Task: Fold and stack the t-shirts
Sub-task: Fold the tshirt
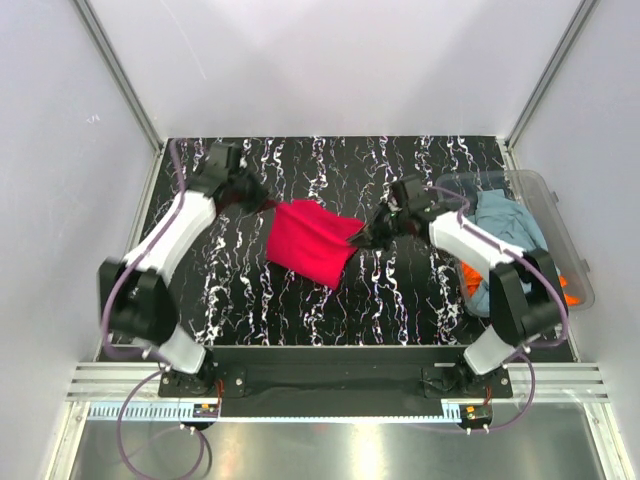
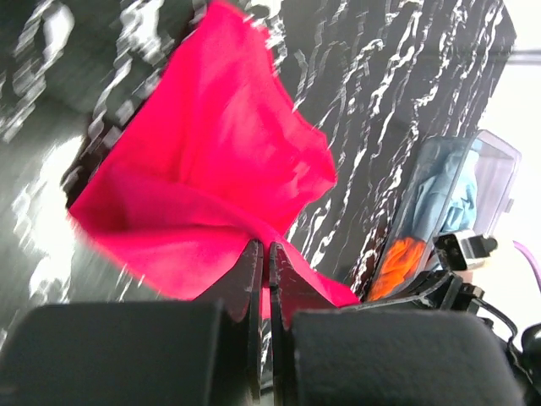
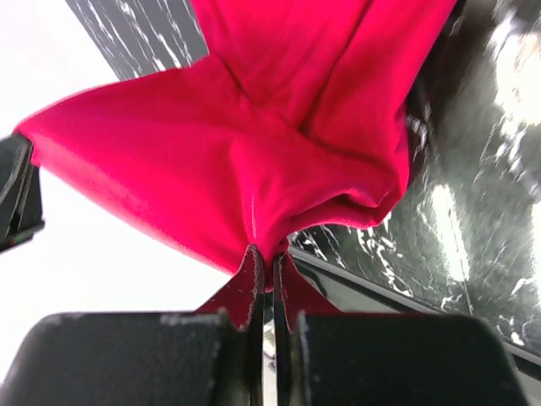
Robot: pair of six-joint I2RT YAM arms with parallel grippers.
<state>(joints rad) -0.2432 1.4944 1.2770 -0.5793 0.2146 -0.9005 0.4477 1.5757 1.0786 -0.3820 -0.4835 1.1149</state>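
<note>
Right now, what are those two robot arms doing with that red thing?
Both arms are holding one red t-shirt. The left end effector is shut on one edge and the right end effector on the opposite edge, so the cloth is spread between them over the table. A grey-blue t-shirt and an orange t-shirt lie in the clear tub at the right.

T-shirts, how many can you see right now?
3. The red t-shirt is held between the left gripper and right gripper; the grey-blue t-shirt and orange t-shirt lie in the clear tub. Others may be hidden beneath.
</note>
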